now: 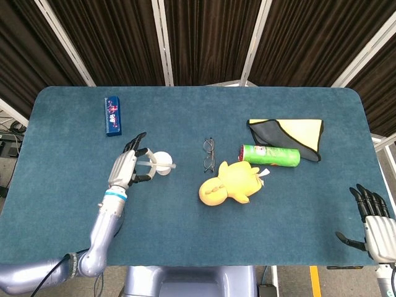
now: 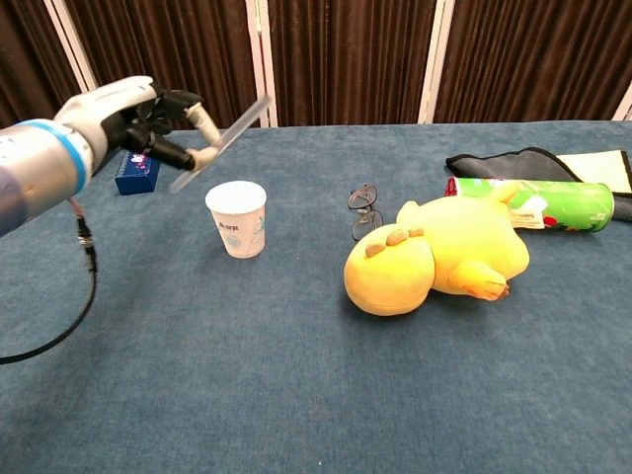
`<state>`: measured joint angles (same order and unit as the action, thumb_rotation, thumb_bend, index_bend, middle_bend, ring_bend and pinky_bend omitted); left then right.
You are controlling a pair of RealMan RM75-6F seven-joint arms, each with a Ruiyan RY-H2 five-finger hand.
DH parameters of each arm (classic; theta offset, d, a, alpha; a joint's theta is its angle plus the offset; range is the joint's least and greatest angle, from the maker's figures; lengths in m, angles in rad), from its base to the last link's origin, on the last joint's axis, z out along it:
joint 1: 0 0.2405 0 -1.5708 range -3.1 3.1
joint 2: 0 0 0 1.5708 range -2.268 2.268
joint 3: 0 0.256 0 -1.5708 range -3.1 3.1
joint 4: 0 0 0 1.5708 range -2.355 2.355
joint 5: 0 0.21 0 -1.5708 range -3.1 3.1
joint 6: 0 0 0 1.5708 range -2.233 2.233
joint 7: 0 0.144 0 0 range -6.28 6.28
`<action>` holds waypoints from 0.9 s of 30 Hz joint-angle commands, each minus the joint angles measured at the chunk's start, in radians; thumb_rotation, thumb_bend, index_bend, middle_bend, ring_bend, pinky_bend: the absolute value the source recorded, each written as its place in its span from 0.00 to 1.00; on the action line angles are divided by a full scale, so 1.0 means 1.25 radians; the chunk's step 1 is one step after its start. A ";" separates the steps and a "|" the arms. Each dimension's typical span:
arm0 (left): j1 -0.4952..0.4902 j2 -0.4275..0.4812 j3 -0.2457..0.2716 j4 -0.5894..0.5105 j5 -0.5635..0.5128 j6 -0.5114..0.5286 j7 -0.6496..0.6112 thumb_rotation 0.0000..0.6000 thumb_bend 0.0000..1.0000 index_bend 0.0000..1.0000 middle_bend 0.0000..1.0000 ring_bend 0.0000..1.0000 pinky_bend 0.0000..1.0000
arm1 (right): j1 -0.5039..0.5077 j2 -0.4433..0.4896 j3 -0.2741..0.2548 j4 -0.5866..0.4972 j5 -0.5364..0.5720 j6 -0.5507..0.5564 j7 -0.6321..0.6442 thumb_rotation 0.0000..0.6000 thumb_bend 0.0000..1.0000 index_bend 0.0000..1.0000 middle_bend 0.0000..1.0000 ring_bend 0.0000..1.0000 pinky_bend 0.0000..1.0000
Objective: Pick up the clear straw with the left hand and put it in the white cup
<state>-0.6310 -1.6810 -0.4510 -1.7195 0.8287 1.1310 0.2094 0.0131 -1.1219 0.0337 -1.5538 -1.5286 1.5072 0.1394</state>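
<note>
My left hand (image 1: 127,165) (image 2: 138,117) pinches the clear straw (image 2: 225,141) (image 1: 158,164) and holds it in the air above the white cup (image 2: 237,218) (image 1: 162,162). In the chest view the straw slants upward to the right, clear of the cup's rim. The cup stands upright on the blue table (image 1: 62,185). My right hand (image 1: 371,218) hovers above the table's near right corner with its fingers spread and nothing in it.
A yellow plush duck (image 1: 230,183) lies mid-table with glasses (image 1: 208,154) beside it, a green can (image 1: 270,154) and a yellow-grey cloth (image 1: 291,135) to the right. A blue box (image 1: 112,115) lies at the far left.
</note>
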 commanded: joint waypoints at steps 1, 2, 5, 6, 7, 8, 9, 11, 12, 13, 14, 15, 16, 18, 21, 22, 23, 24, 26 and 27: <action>-0.026 -0.027 -0.041 0.022 -0.041 -0.030 -0.050 1.00 0.48 0.57 0.00 0.00 0.00 | 0.002 0.001 0.001 -0.003 0.003 -0.004 -0.003 1.00 0.08 0.00 0.00 0.00 0.00; -0.031 -0.032 -0.049 0.031 -0.047 -0.040 -0.066 1.00 0.48 0.57 0.00 0.00 0.00 | 0.003 0.002 0.002 -0.004 0.005 -0.006 -0.004 1.00 0.08 0.00 0.00 0.00 0.00; -0.041 -0.043 -0.062 0.058 -0.068 -0.077 -0.121 1.00 0.48 0.57 0.00 0.00 0.00 | 0.006 0.004 0.004 -0.009 0.011 -0.012 -0.008 1.00 0.08 0.00 0.00 0.00 0.00; -0.042 -0.045 -0.066 0.065 -0.075 -0.089 -0.138 1.00 0.48 0.57 0.00 0.00 0.00 | 0.007 0.004 0.005 -0.011 0.013 -0.014 -0.010 1.00 0.08 0.00 0.00 0.00 0.00; -0.043 -0.048 -0.068 0.072 -0.079 -0.099 -0.154 1.00 0.48 0.57 0.00 0.00 0.00 | 0.007 0.005 0.006 -0.012 0.015 -0.016 -0.011 1.00 0.08 0.00 0.00 0.00 0.00; -0.045 -0.051 -0.068 0.083 -0.079 -0.104 -0.166 1.00 0.48 0.57 0.00 0.00 0.00 | 0.008 0.005 0.006 -0.013 0.016 -0.017 -0.013 1.00 0.08 0.00 0.00 0.00 0.00; -0.047 -0.055 -0.066 0.094 -0.078 -0.108 -0.174 1.00 0.48 0.57 0.00 0.00 0.00 | 0.008 0.005 0.007 -0.014 0.017 -0.017 -0.014 1.00 0.09 0.00 0.00 0.00 0.00; -0.050 -0.060 -0.060 0.113 -0.072 -0.116 -0.188 1.00 0.48 0.57 0.00 0.00 0.00 | 0.007 0.005 0.006 -0.015 0.018 -0.017 -0.015 1.00 0.09 0.00 0.00 0.00 0.00; -0.051 -0.063 -0.057 0.123 -0.069 -0.118 -0.197 1.00 0.48 0.57 0.00 0.00 0.00 | 0.007 0.005 0.006 -0.015 0.017 -0.016 -0.015 1.00 0.09 0.00 0.00 0.00 0.00; -0.051 -0.065 -0.056 0.128 -0.068 -0.119 -0.201 1.00 0.48 0.57 0.00 0.00 0.00 | 0.007 0.005 0.006 -0.015 0.017 -0.016 -0.014 1.00 0.09 0.00 0.00 0.00 0.00; -0.052 -0.069 -0.056 0.135 -0.065 -0.121 -0.212 1.00 0.48 0.57 0.00 0.00 0.00 | 0.006 0.005 0.006 -0.014 0.017 -0.015 -0.014 1.00 0.09 0.00 0.00 0.00 0.00; -0.052 -0.071 -0.057 0.140 -0.063 -0.124 -0.222 1.00 0.48 0.57 0.00 0.00 0.00 | 0.006 0.005 0.005 -0.014 0.016 -0.014 -0.014 1.00 0.09 0.00 0.00 0.00 0.00; -0.051 -0.074 -0.058 0.146 -0.063 -0.129 -0.233 1.00 0.48 0.57 0.00 0.00 0.00 | 0.006 0.005 0.005 -0.014 0.016 -0.014 -0.014 1.00 0.09 0.00 0.00 0.00 0.00; -0.050 -0.080 -0.060 0.157 -0.063 -0.143 -0.262 1.00 0.48 0.57 0.00 0.00 0.00 | 0.006 0.004 0.005 -0.014 0.016 -0.013 -0.014 1.00 0.09 0.00 0.00 0.00 0.00; -0.048 -0.085 -0.056 0.169 -0.057 -0.154 -0.285 1.00 0.48 0.57 0.00 0.00 0.00 | 0.006 0.004 0.005 -0.014 0.016 -0.014 -0.015 1.00 0.09 0.00 0.00 0.00 0.00; -0.046 -0.086 -0.055 0.172 -0.053 -0.157 -0.295 1.00 0.48 0.57 0.00 0.00 0.00 | 0.006 0.004 0.005 -0.014 0.017 -0.013 -0.015 1.00 0.08 0.00 0.00 0.00 0.00; -0.044 -0.087 -0.054 0.177 -0.047 -0.158 -0.306 1.00 0.48 0.56 0.00 0.00 0.00 | 0.005 0.004 0.005 -0.014 0.017 -0.013 -0.015 1.00 0.09 0.00 0.00 0.00 0.00; -0.042 -0.088 -0.053 0.179 -0.043 -0.157 -0.312 1.00 0.48 0.56 0.00 0.00 0.00 | 0.005 0.004 0.005 -0.014 0.017 -0.013 -0.015 1.00 0.09 0.00 0.00 0.00 0.00; -0.039 -0.088 -0.049 0.184 -0.035 -0.159 -0.323 1.00 0.48 0.54 0.00 0.00 0.00 | 0.005 0.004 0.005 -0.014 0.017 -0.012 -0.015 1.00 0.09 0.00 0.00 0.00 0.00; -0.038 -0.088 -0.048 0.186 -0.033 -0.160 -0.328 1.00 0.48 0.54 0.00 0.00 0.00 | 0.004 0.004 0.005 -0.014 0.017 -0.012 -0.015 1.00 0.08 0.00 0.00 0.00 0.00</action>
<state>-0.6814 -1.7900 -0.5141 -1.4911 0.7836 0.9339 -0.1945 0.0184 -1.1173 0.0400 -1.5714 -1.5072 1.4924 0.1209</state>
